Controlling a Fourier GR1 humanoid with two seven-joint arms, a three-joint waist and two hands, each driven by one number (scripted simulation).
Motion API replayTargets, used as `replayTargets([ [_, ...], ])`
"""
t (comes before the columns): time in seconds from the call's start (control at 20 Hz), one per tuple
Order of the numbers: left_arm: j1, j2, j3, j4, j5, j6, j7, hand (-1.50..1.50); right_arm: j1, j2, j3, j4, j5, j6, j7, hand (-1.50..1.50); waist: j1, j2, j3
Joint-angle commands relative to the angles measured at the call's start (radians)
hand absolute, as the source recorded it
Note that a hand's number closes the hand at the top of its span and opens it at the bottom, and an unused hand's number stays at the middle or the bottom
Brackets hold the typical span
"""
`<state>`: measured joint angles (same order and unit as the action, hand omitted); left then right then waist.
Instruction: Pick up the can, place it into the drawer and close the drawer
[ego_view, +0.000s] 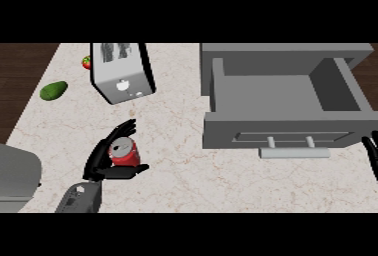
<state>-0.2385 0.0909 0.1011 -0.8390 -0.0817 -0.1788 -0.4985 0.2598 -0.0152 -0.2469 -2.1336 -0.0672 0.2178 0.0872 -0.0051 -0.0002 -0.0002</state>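
A red can (124, 152) with a silver top stands on the marble counter at the lower left. My left hand (103, 161) is open around it, fingers reaching past its far side and thumb straight along its near side. The grey drawer (280, 92) is pulled open at the right, its inside bare, with a bar handle (294, 152) on its front. Only the fingers of my right hand (370, 152) show at the right edge, straight and apart from the drawer front.
A silver toaster (122, 71) stands at the back left. A green avocado (53, 90) and a red tomato (86, 62) lie near the counter's left edge. A grey appliance (16, 175) fills the lower left corner.
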Motion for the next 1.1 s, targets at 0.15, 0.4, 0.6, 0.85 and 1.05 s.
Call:
replayTargets([
  [0.15,0.029,-0.021,-0.027,-0.066,0.026,-0.042,-0.004,1.5,0.021,0.014,0.001,0.037,0.011,0.02,-0.062,-1.5,0.002,0.0,0.0],
  [0.4,0.004,-0.046,-0.038,-0.059,0.052,-0.042,0.03,1.5,0.074,0.014,0.045,0.004,0.014,-0.026,-0.097,-1.5,0.0,0.0,0.0],
  [0.6,0.022,-0.052,-0.041,-0.249,0.108,-0.023,0.151,1.5,-0.045,0.014,0.01,0.032,0.007,-0.035,0.0,-1.5,0.007,0.0,0.0],
  [0.85,-0.008,-0.009,0.143,-0.205,0.168,0.147,0.138,1.5,0.061,0.014,0.031,-0.052,-0.007,-0.027,-0.017,-1.5,0.003,0.0,0.0],
  [1.05,0.004,-0.028,0.094,-0.315,0.161,0.178,0.201,1.5,0.079,0.015,0.01,-0.074,-0.018,-0.002,-0.011,-1.5,0.002,-0.001,0.0],
])
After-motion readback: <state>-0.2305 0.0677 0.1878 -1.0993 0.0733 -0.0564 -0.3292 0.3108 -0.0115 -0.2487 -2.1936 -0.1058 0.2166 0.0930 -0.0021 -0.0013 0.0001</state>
